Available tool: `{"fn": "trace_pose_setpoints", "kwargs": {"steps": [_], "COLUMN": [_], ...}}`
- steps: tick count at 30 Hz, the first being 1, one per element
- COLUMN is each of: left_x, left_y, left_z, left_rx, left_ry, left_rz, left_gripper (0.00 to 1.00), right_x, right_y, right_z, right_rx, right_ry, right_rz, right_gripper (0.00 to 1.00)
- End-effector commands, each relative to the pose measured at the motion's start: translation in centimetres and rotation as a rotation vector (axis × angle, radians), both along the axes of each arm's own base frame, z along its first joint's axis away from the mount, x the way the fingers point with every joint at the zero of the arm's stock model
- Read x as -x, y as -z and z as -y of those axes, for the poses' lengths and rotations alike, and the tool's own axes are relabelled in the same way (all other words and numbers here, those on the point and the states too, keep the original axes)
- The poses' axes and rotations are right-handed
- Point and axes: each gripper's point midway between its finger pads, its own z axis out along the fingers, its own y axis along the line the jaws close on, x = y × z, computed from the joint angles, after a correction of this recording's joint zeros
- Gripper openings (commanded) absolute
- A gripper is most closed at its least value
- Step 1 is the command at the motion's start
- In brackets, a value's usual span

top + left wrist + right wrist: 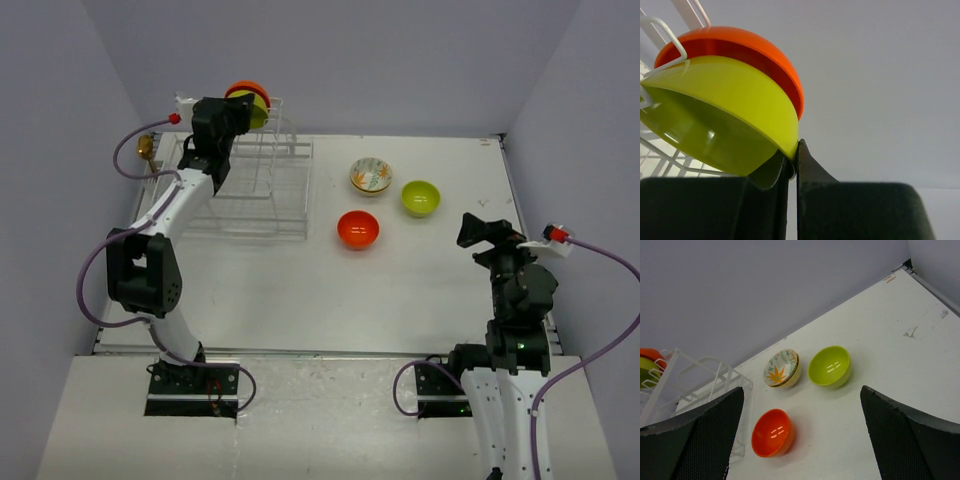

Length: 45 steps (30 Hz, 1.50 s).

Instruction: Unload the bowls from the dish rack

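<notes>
Six bowls on your list: four out, two left to unload. Rack (262, 190): white wire, far left of the table (300, 290). Its tall slotted section holds the last two on edge, which leaves their rims exposed for a pinch. Racked green bowl (725, 115): the one nearest your left gripper (792, 152), tilted. The jaws are closed on its rim, one finger inside the lip and one outside, so you have it gripped but not yet out of its slot. Racked orange bowl (755, 47): nested right behind the green one and touching it, with a wire loop across their upper edges. You will likely need a clean pull along the slot so the orange one is not dragged out too. Nested pair of floral bowls, loose green bowl (421, 197), loose orange bowl (358, 229): upright on the table to the right of the rack, near each other but apart, with bare surface beside them for more. Right gripper (801, 405): jaws wide, holding nothing, over the near right of the table, well apart from the left arm.
</notes>
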Motion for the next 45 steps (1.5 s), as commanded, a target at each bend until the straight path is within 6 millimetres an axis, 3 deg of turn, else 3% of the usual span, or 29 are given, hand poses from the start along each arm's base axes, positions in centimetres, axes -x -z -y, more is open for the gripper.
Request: {"fn": "trace_pose_setpoints", "kwargs": {"steps": [1,12,22,35,38,40,41,42,43,44,45], "left_x": [1.2,3.5,5.2,10.4,12.0,14.2,15.3,16.0,18.0,18.2,18.8], "left_y": [-0.7,-6.6,-8.0,-10.7,-12.3,-14.3,-16.4,-15.1,-16.9,-14.4,-13.6], "left_z": [-1.4,-1.6,-0.6,1.4,2.9,5.9,6.8,9.0,10.8,12.3,13.1], "left_rx": [0.005,0.047,0.068,0.002,-0.094,-0.245,-0.303,-0.439,-0.501,-0.566,-0.628], "left_ry": [-0.04,-0.043,0.001,0.087,0.172,0.316,0.361,0.475,0.539,0.627,0.653], "left_rz": [0.002,0.227,0.344,0.508,0.599,0.709,0.77,0.769,0.826,0.725,0.689], "left_gripper": [0.0,0.0,0.0,0.0,0.0,0.0,0.0,0.0,0.0,0.0,0.0], "right_x": [-0.5,-0.6,-0.6,-1.0,-1.1,-1.1,-1.1,-1.1,-1.2,-1.2,-1.2], "right_y": [-0.6,-0.6,-0.6,-0.4,-0.6,-0.7,-0.9,-1.1,-1.3,-1.3,-1.4], "right_z": [-0.3,-0.6,-0.6,-1.1,-1.3,-2.4,-2.8,-3.3,-4.4,-5.0,-5.6], "right_rx": [0.019,0.022,0.024,0.031,0.035,0.041,0.043,0.044,0.043,0.041,0.036], "right_ry": [-0.023,-0.037,-0.04,-0.069,-0.082,-0.146,-0.17,-0.199,-0.263,-0.301,-0.337], "right_rz": [0.022,0.02,0.02,0.005,0.004,0.001,0.002,0.007,0.01,0.009,0.008], "right_gripper": [0.99,0.99,0.99,0.99,0.99,0.99,0.99,0.99,0.99,0.99,0.99]}}
